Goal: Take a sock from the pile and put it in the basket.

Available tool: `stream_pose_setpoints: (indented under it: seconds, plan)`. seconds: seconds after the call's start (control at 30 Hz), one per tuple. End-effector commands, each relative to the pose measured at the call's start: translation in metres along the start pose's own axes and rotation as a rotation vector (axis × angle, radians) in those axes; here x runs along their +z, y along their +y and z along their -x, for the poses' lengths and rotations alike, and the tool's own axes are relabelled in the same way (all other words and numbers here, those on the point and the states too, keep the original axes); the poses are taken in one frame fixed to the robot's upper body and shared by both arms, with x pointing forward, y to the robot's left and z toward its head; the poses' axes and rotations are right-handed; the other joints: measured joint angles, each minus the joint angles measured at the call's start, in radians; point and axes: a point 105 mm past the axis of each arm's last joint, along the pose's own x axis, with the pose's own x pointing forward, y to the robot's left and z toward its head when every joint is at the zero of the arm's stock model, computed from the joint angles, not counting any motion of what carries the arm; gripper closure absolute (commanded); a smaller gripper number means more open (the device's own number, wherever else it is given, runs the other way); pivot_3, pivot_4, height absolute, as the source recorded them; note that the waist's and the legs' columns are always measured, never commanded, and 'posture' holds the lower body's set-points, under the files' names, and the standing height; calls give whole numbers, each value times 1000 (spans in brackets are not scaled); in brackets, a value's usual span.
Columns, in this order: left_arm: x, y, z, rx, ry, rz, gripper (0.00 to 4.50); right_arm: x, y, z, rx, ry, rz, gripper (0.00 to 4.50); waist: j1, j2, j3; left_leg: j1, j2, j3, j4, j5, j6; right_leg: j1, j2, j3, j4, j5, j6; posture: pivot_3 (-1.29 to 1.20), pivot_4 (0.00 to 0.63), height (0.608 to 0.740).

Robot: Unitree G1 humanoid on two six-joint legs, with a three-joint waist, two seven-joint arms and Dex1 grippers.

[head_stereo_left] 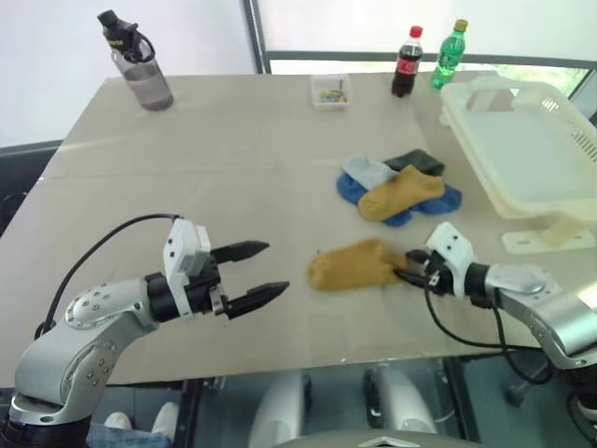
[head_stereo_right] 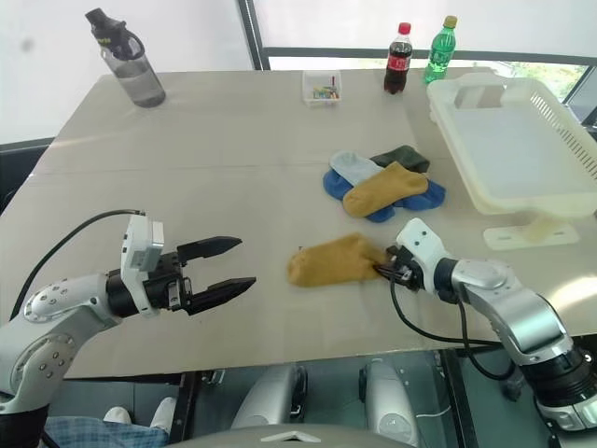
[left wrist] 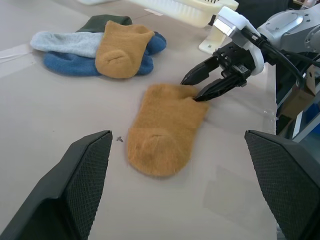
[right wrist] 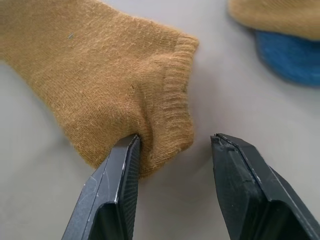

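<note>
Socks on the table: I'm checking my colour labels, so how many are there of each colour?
Mustard yellow: 2, one lone sock at the right gripper, one on the pile
Blue: 1, maybe more underneath
Light grey: 1
Dark green: 1
Total: 5 visible

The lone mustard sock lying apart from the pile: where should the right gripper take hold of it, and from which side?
Grip the ribbed cuff of the mustard sock, coming from the robot's right, where the open right gripper already straddles it. The cuff is the doubled, raised edge facing that arm; the rest lies flat on the table, away from the pile.
</note>
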Motion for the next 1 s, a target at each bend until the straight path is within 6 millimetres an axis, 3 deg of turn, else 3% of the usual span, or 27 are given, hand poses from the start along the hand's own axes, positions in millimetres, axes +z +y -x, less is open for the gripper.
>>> stream_pose_setpoints:
  seconds: [0.03, 0.17, 0.3, 0.4, 0.53, 0.67, 1.0]
  plan:
    - [9, -1, 1, -4, -16, -45, 0, 32, 15, 18, 117, -128, -70, 2247, 0, 0, 0, 0, 0, -1, 0, 0, 0, 0, 0, 0, 0, 0, 0, 0, 150, 740]
    - [11, 1, 2, 0, -16, -51, 0, 53, -23, 35, -33, -265, -119, 2247, -2, 0, 1, 0, 0, -1, 0, 0, 0, 0, 0, 0, 0, 0, 1, 0, 150, 740]
    - [11, 1, 2, -3, -13, -57, 0, 46, -88, 42, -364, -281, -213, 2247, -2, -1, 0, 1, 0, 1, 1, 0, 0, 0, 1, 0, 0, -1, 2, 0, 150, 740]
    - [11, 2, 1, -6, -13, -58, 0, 48, -107, 38, -445, -334, -308, 2247, -2, 0, 1, 0, -1, 2, 0, 0, 0, 0, 1, 0, 0, 0, 0, 0, 150, 740]
    - [11, 3, 0, -11, -9, -64, 0, 56, -113, 19, -456, -368, -362, 2247, -7, 1, 1, -1, -1, 2, -1, 0, 0, -1, 2, 1, 1, 3, 3, 0, 150, 740]
    - [11, 6, -2, 9, -4, -71, 0, 69, -102, 4, -395, -377, -283, 2247, -4, 1, 1, -1, -1, 2, -2, 0, 0, -1, 1, 1, 0, 3, 3, 0, 150, 740]
    - [14, 5, -8, -5, -15, -71, 0, 83, -53, -34, -239, -265, 118, 2247, -5, 1, 1, -1, -1, 2, -1, 0, 0, -1, 1, 0, 1, 3, 3, 0, 150, 740]
